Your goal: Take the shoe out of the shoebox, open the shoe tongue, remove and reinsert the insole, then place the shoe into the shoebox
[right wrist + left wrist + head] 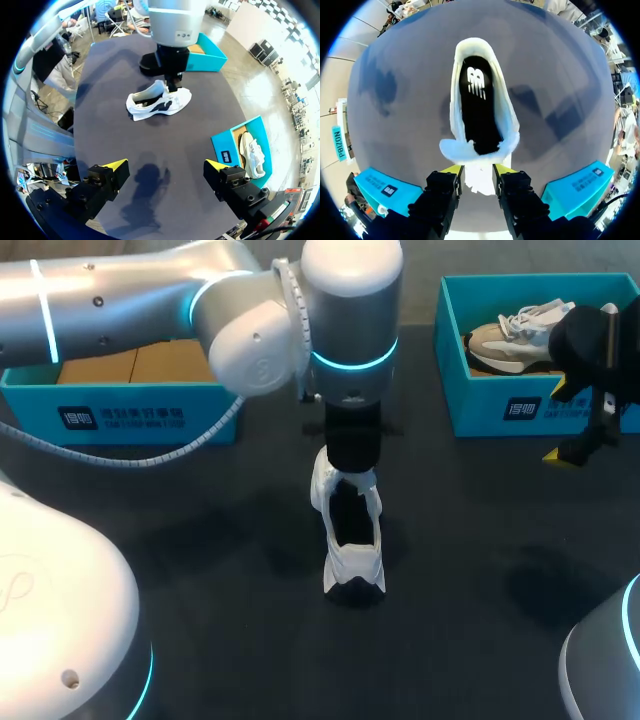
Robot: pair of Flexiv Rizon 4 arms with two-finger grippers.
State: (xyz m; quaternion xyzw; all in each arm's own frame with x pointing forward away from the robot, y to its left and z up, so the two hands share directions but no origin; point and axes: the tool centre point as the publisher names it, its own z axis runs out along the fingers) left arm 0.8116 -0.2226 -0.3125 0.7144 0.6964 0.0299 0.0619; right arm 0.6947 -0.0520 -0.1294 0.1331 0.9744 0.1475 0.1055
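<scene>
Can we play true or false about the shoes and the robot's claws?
1. The white shoe is on the table, outside both boxes. True.
2. The right claw is holding a shoe. False: it is open and empty, above bare table.
3. The right shoebox has another shoe inside. True.
4. The left claw is far from the white shoe. False: it is right over the shoe, its fingers part open.

Dark matte table (pixel 200 570), soft blurred shadows lying across its surface
</scene>
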